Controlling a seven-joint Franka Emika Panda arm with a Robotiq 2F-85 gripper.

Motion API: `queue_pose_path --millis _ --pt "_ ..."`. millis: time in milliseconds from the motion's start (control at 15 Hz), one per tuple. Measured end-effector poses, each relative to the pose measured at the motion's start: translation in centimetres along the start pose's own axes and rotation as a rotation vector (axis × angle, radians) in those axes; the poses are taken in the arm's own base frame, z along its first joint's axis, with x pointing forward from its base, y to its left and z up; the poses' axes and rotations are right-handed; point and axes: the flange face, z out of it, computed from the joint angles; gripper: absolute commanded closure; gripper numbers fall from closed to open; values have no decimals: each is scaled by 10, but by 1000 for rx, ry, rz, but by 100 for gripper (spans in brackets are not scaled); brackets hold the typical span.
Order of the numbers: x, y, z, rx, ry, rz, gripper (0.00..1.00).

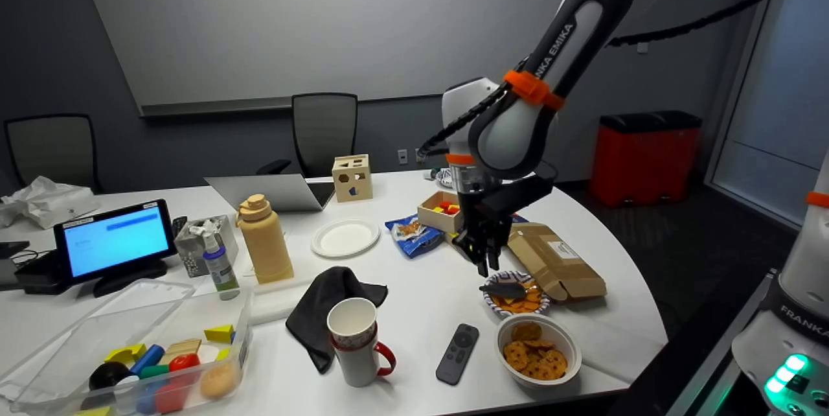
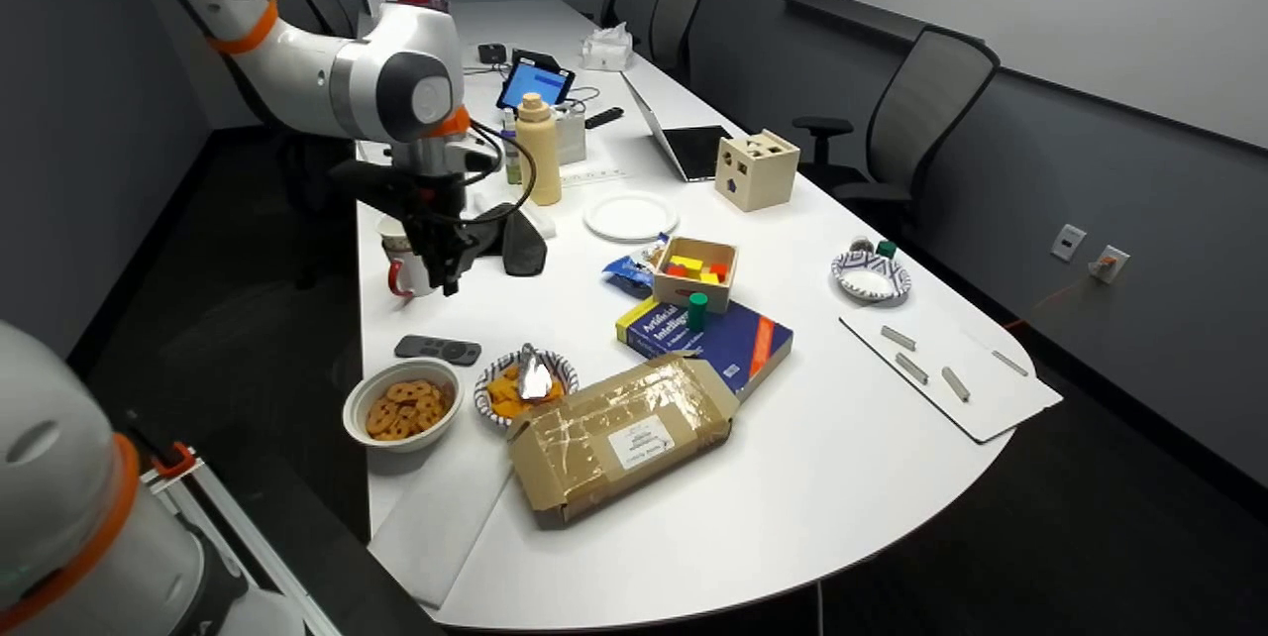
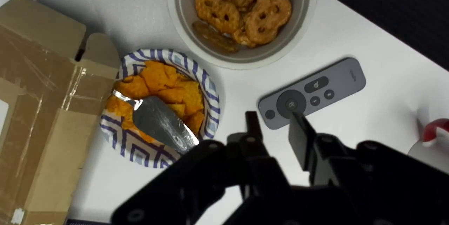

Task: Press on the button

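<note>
In both exterior views a long white table [image 2: 812, 497] with a rounded end stands on dark carpet [image 2: 1139, 517]. The black remote control [image 1: 458, 354] lies flat near the robot-side edge, between the bowl [image 3: 245, 63] of pretzel crisps [image 3: 263, 25] and the red-handled mug [image 1: 356, 364]. In the wrist view the remote control's face shows round and oval keys [image 3: 291, 103]; which of them is the button cannot be told. The gripper [image 3: 274, 117] hangs above the table near the remote control, its fingers [image 3: 298, 141] parted, with a gap between them.

Towards the rounded end, a patterned bowl [image 3: 212, 109] of orange chips [image 3: 187, 93] holds a metal spatula [image 3: 163, 123] and stands just beside a cardboard box [image 2: 594, 443]. Farther from the robot-side edge lie a book [image 2: 723, 341] titled Artificial Intelligence and a white plate [image 2: 631, 217]. A laptop [image 2: 698, 149] and a wooden shape sorter [image 2: 761, 178] stand along the opposite edge; a white panel [image 2: 991, 410] lies where that edge curves into the rounded end.

Mesh-backed office chairs [image 1: 325, 134] line that side, before grey walls [image 1: 39, 27] and a whiteboard [image 1: 337, 27]. A red bin [image 1: 644, 166] with a black lid [image 1: 651, 122] stands past the rounded end.
</note>
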Motion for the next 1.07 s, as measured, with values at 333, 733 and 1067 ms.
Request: queue_pose_path --millis 333,733,1067 --pt "-5 -21 37 15 -22 -47 100" --pt "1 -36 60 49 -47 -95 100" --pt "-1 -37 67 34 -52 -80 100"
